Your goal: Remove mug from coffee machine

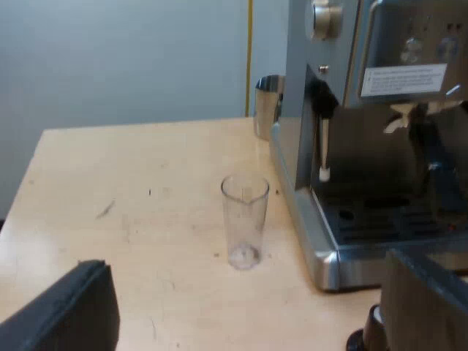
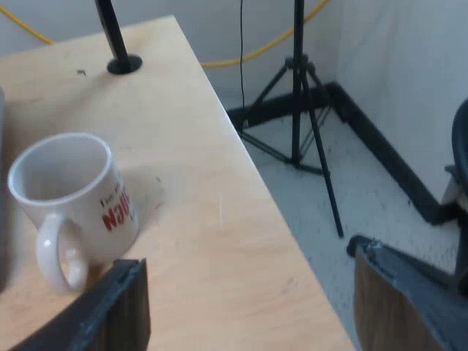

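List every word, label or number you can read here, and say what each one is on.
Red lettering on the white mug: tilted and partly turned away, not readable.
White label on the espresso machine: print too small to read.
No other text can be read.

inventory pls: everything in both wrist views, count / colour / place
mug: 1, white with red lettering, on the table, off the machine
glass: 1, clear, upright on the table beside the machine
machine: 1, steel grey, on the table
jug: 1, metal, on the table by the machine, beyond the glass
pole: 1, black, its base on the table beyond the mug
table: 1, light wood
tripod: 1, black, on the floor past the table's edge
cable: 1, yellow, behind the tripod
left gripper: 1, black, open, above the table near the glass
right gripper: 1, black, open, near the mug
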